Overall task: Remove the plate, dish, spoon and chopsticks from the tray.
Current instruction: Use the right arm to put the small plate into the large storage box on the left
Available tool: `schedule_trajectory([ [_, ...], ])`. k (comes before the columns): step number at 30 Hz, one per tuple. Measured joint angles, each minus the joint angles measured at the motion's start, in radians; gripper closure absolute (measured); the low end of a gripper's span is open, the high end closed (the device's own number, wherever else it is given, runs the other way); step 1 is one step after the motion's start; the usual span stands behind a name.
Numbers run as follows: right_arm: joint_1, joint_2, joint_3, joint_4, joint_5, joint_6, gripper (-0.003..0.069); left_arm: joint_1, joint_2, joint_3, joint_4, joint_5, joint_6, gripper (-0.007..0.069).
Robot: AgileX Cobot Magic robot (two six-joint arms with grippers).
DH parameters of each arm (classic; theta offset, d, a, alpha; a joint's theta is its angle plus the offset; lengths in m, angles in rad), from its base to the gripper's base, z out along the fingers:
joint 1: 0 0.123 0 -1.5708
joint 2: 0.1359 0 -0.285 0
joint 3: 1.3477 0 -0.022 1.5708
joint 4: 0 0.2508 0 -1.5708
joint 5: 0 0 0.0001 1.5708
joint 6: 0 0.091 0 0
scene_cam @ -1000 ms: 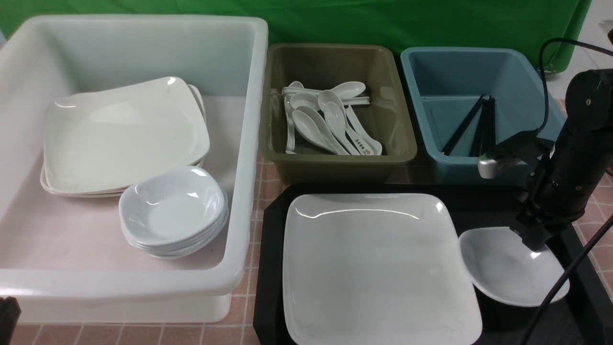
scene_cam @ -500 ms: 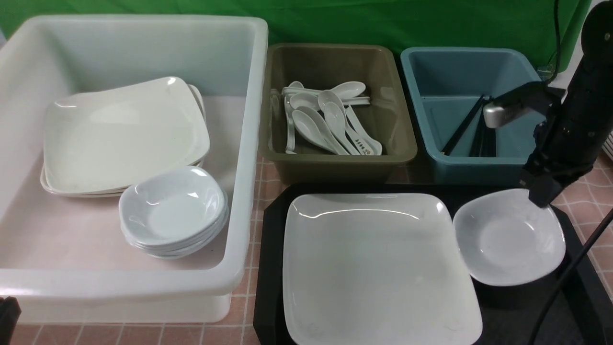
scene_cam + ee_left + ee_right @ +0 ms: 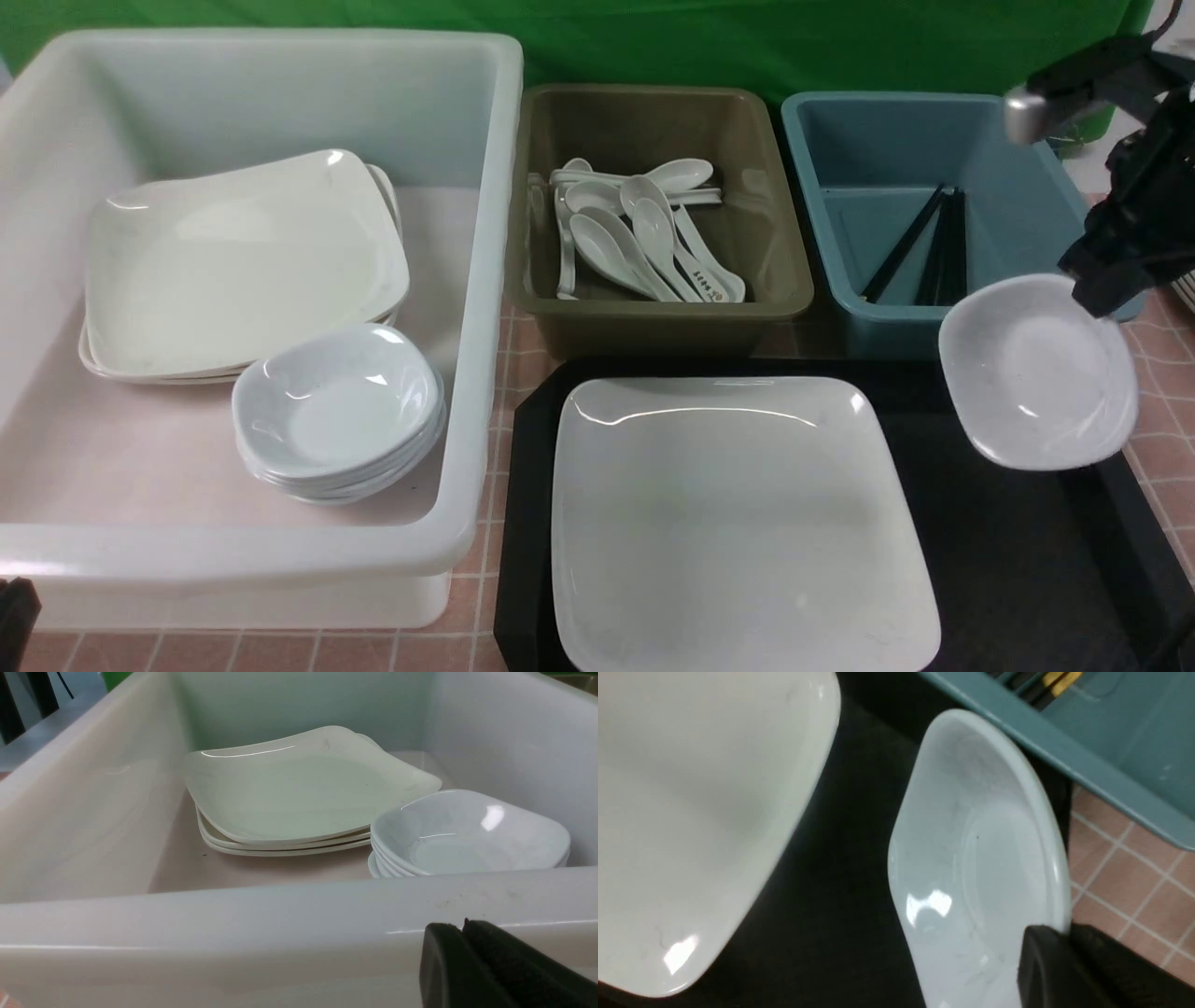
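Hanging above the far right corner of the tray [image 3: 1008, 579] in the front view, the dish [image 3: 1036, 373] tilts toward the camera, clear of the tray's floor. The right gripper [image 3: 1094, 297] is nearly closed and pinches its far right rim. The plate [image 3: 738, 523] lies flat on the tray's left part. Behind the tray on the tiled bench [image 3: 1167, 467], an olive tub [image 3: 653, 317] holds spoons [image 3: 635, 233] and a blue tub [image 3: 878, 322] holds chopsticks [image 3: 934, 247]. A white tub [image 3: 485, 280] on the left holds stacked plates [image 3: 243, 261] and stacked dishes [image 3: 336, 411].

From the left wrist, the left gripper [image 3: 462, 956] sits just outside the white tub's near wall, jaws pressed together on nothing.

From the right wrist, black fingers [image 3: 1041, 970] clamp the dish's rim. The dish hangs over the tray's dark floor, beside the plate.
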Motion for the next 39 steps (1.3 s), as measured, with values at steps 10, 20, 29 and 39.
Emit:
schedule_trajectory([
  [10,0.000,-0.135,-0.035,0.189,0.002,0.003,0.0577,0.000,0.000,0.000,0.000,0.000,0.000,0.0603],
  [20,0.066,-0.159,-0.130,0.755,0.000,0.040,0.0580,0.000,0.000,0.000,0.000,0.000,0.000,0.0603],
  [29,0.377,0.013,-0.144,0.825,-0.130,0.059,0.0580,0.000,0.000,0.000,0.000,0.000,0.000,0.0603],
  [39,0.536,0.357,-0.409,0.824,-0.256,0.092,0.0580,0.000,0.000,0.000,0.000,0.000,0.000,0.0603],
])
